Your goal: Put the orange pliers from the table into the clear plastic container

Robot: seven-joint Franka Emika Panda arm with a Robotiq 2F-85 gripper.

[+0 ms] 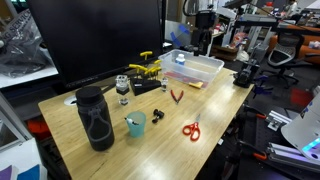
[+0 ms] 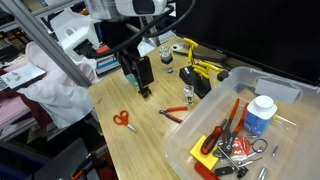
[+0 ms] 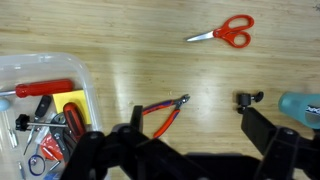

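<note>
The orange pliers (image 3: pixel 165 112) lie on the light wood table (image 3: pixel 130 50), handles spread in a V. They also show in both exterior views (image 1: pixel 176 96) (image 2: pixel 178 110). The clear plastic container (image 3: pixel 30 68) sits beside them, holding several tools; it shows in both exterior views (image 1: pixel 205 63) (image 2: pixel 200 135). My gripper (image 3: pixel 190 140) is open and empty, held above the table. In the wrist view the pliers lie between its fingers, close to the left one. In an exterior view my gripper (image 2: pixel 136 85) hangs a little to the left of the pliers.
Bright orange scissors (image 3: pixel 225 32) (image 2: pixel 123 120) lie on the table. A teal cup (image 1: pixel 135 123) and a tall black bottle (image 1: pixel 95 118) stand near the front. A set of yellow T-handle hex keys in a black stand (image 1: pixel 145 68) is at the back. A small black knob (image 3: pixel 250 98) lies near my right finger.
</note>
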